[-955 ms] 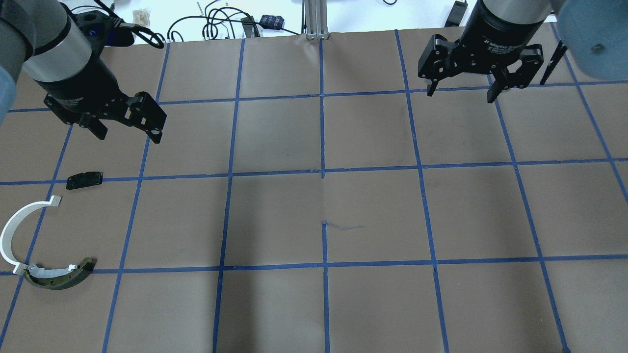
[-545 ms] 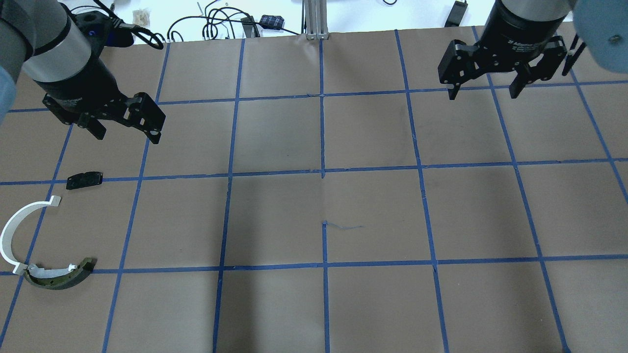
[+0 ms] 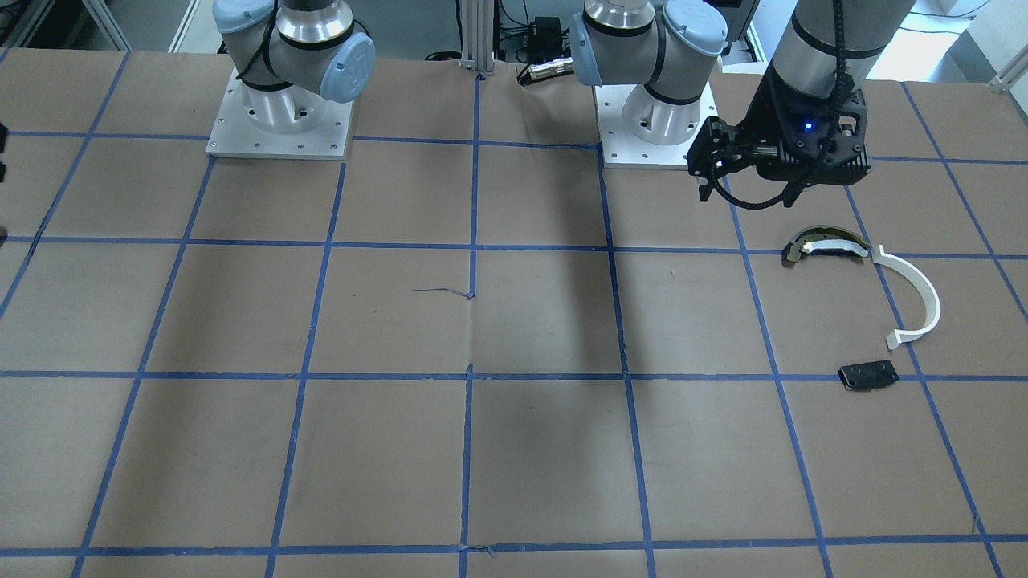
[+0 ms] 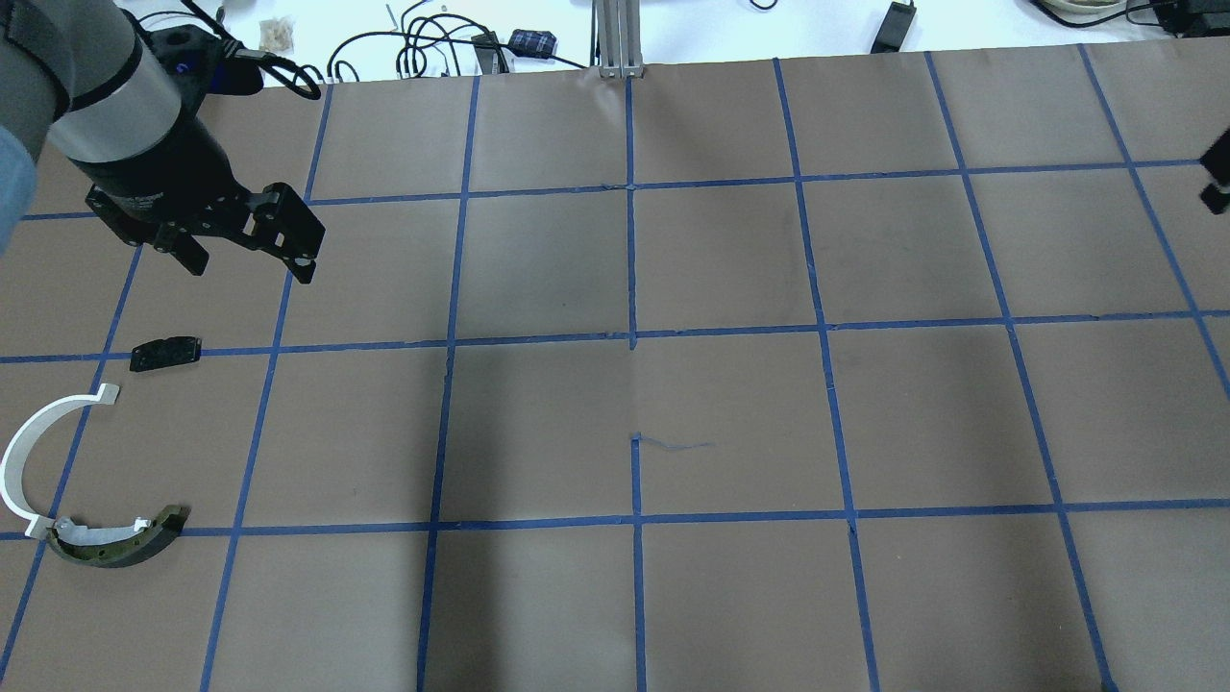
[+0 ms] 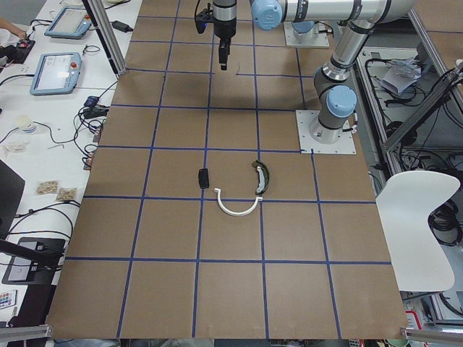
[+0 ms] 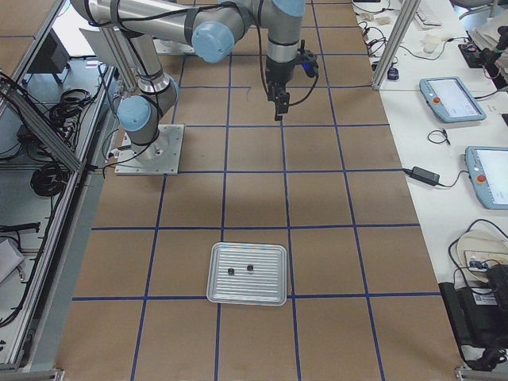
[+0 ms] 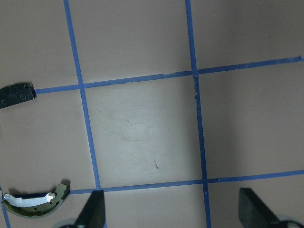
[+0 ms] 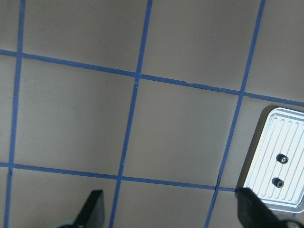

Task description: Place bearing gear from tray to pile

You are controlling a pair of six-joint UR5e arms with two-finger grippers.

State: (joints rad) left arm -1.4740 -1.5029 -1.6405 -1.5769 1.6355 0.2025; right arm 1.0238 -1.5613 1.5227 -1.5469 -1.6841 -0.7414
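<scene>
Two small dark bearing gears (image 8: 282, 159) lie on a ribbed metal tray (image 8: 266, 142), also in the exterior right view (image 6: 248, 294). My right gripper (image 8: 173, 206) is open and empty, above the bare table short of the tray; only a sliver shows at the overhead view's right edge (image 4: 1216, 183). The pile lies at the table's left: a white half-ring (image 4: 24, 452), a curved dark metallic piece (image 4: 115, 543) and a flat black plate (image 4: 165, 353). My left gripper (image 4: 248, 259) is open and empty, raised beyond the black plate.
The table is brown paper with a blue tape grid (image 4: 634, 332). Cables and small devices (image 4: 452, 48) lie beyond its far edge. The two arm bases (image 3: 281, 128) stand on the robot's side. Tablets (image 6: 452, 99) sit on a side bench.
My right gripper has moved right and has almost left the overhead view. The left gripper and the pile have not moved.
</scene>
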